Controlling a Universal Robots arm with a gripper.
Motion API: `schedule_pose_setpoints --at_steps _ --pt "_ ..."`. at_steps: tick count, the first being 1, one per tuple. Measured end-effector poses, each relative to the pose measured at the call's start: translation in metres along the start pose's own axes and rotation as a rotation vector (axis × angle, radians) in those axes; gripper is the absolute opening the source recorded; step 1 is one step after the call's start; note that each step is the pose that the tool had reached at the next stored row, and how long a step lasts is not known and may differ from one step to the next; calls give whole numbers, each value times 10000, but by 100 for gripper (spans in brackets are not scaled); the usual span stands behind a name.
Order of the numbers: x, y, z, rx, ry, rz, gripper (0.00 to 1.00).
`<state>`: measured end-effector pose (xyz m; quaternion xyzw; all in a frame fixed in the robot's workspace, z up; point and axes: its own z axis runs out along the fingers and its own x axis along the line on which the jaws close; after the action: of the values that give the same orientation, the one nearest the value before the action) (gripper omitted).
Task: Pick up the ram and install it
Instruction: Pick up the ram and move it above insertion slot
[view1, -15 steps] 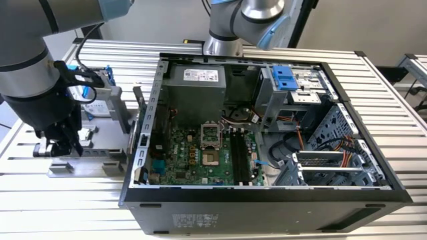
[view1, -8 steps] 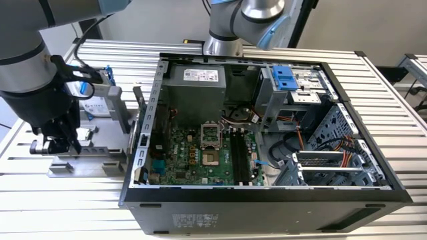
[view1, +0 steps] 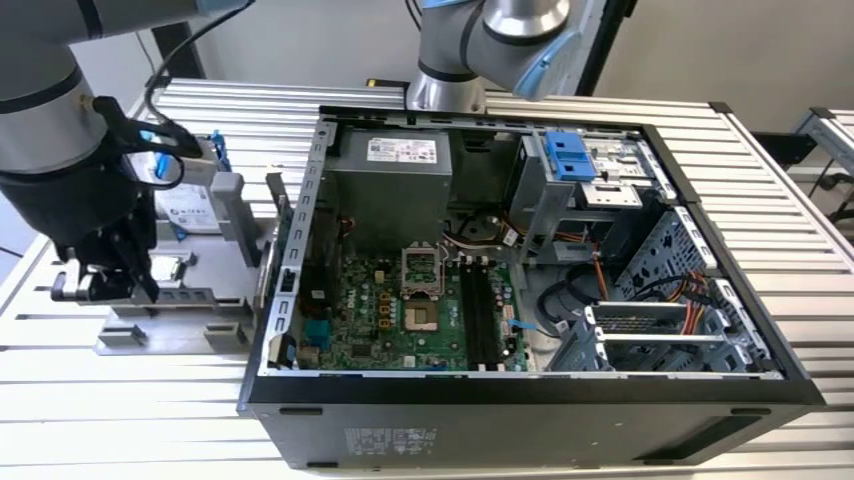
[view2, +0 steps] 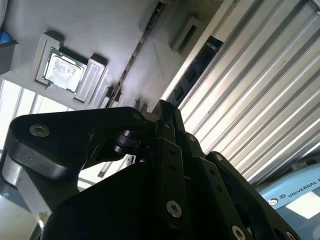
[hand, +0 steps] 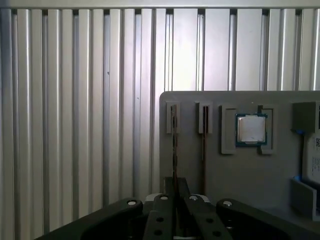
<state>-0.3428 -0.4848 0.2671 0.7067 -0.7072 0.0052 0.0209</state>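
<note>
The ram (hand: 173, 145) is held on edge above the outermost slot of a grey parts holder (hand: 280, 175) and shows as a thin dark strip. In the second wrist view the ram (view2: 200, 62) runs as a dark stick with chips into the black fingers. My gripper (hand: 175, 189) sits at the stick's near end, its fingers drawn tight against both faces. In the exterior view my gripper (view1: 134, 288) hangs low over the holder (view1: 174, 322), at the exterior view's left of the open computer case (view1: 534, 392). A second thin stick (hand: 204, 145) stands in the neighbouring slot.
A square silver processor chip (hand: 251, 129) rests in a holder pocket beside the slots. A hard drive in a blue frame (view1: 180, 205) stands at the holder's far end. Inside the case, long black memory slots (view1: 478, 310) lie on the green board. Ribbed aluminium table (hand: 75, 125) surrounds everything.
</note>
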Motion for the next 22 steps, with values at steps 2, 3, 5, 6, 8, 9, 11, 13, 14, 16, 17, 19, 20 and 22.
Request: schedule_pose_setpoints --at_steps 2,3,5,6,8,9,11,13,14,16,17,19,20,22 --pt "1 1 -30 0 -1 16 0" --pt "2 1 -49 0 -2 17 0" --pt "3 2 -87 0 -2 18 0" --pt "4 2 -105 -1 -1 18 0" --pt "5 3 -142 0 -1 18 0" --pt "6 3 -162 -1 -1 18 0" --pt "7 4 -201 0 -1 18 0" --pt "9 5 -242 0 -1 18 0" --pt "9 6 -263 -1 -1 18 0" --pt "11 7 -304 0 -2 18 0" --pt "12 7 -326 0 -1 18 0" --pt "13 8 -367 -1 -1 18 0" --pt "14 9 -388 0 -1 18 0" --pt "16 10 -432 0 -1 18 0"
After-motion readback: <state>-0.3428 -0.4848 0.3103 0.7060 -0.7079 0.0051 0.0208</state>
